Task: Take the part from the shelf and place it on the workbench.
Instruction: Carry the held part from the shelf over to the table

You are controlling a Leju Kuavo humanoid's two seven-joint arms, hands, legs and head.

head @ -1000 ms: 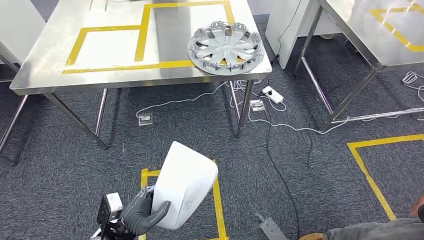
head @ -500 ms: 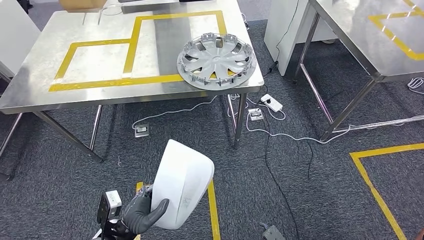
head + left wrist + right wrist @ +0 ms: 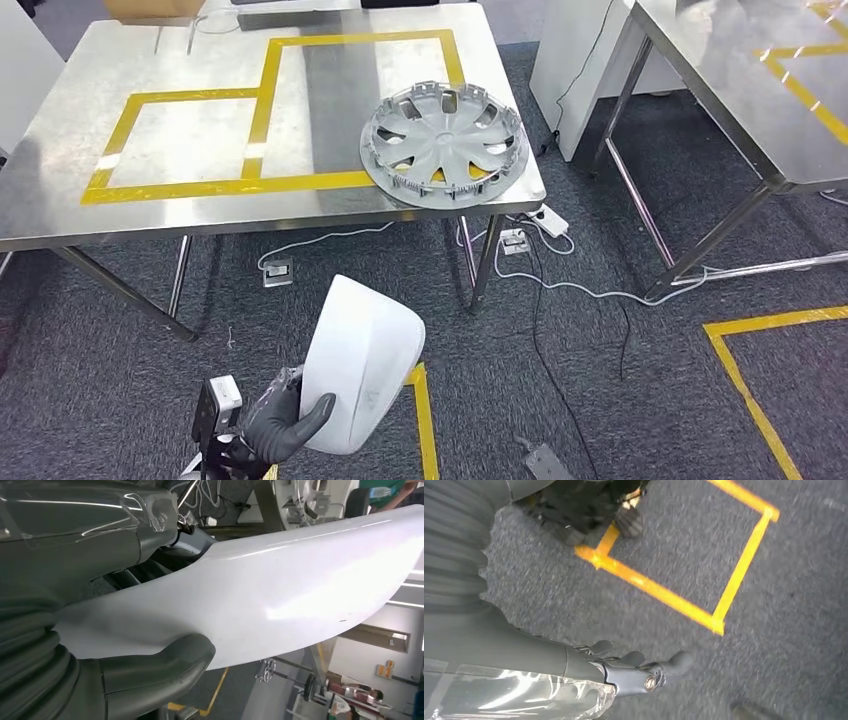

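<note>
Left robot hand (image 3: 285,428) grips the white part (image 3: 360,362), its long axis tilted up toward the workbench (image 3: 60,215).

High head view; close wrist views.

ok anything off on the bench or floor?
The hubcap sits at the workbench corner, its rim overhanging the front edge and straddling the yellow tape. Loose cables trail across the carpet beneath.

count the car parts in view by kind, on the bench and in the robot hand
silver wheel covers: 1, the wheel cover lying on the workbench
white shells: 1, the white part held by the left robot hand
total: 2
</note>
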